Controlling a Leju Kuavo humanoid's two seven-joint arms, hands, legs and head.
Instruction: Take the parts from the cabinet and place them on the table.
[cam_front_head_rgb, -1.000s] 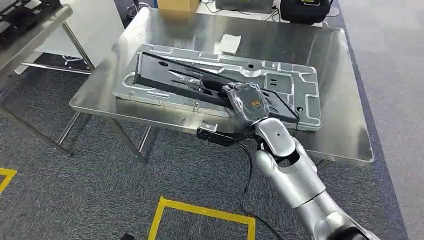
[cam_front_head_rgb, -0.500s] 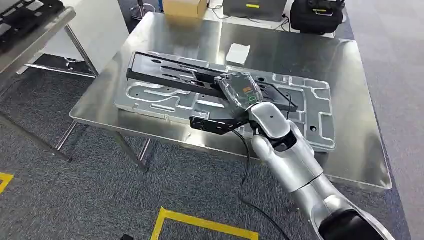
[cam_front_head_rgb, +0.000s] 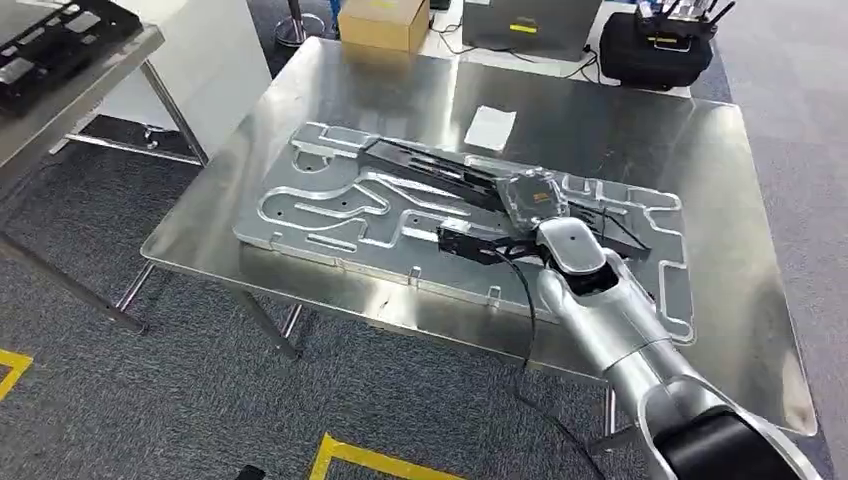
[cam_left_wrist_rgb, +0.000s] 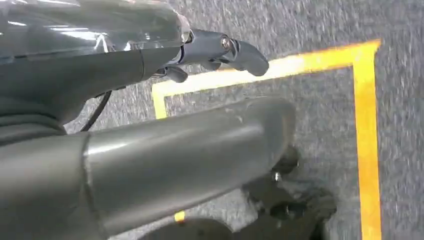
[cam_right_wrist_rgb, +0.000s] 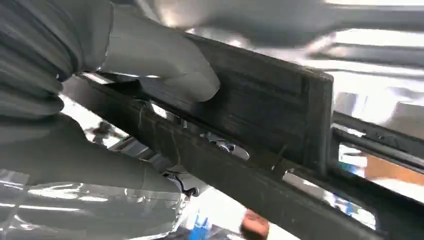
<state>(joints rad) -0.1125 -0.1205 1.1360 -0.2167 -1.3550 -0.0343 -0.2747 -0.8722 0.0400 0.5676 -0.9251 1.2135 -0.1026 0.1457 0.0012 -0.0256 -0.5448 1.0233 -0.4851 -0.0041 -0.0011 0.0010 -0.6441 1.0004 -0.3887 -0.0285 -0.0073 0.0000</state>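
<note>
A long black frame part hangs tilted over the steel table, above a large silver machined plate lying there. My right hand grips the part a little right of its middle. In the right wrist view the thick thumb presses on the black frame part, which runs across the picture. My left hand hangs beside my body over the carpet, its dark fingers loosely curled and nothing in them.
A white paper lies on the table behind the plate. A cardboard box and a black case stand past the far edge. A second steel table with a black tray is at the left. Yellow floor tape marks the carpet.
The whole view has shifted as I moved nearer the table. My right hand has carried the black part farther in over the silver plate, still gripping it.
</note>
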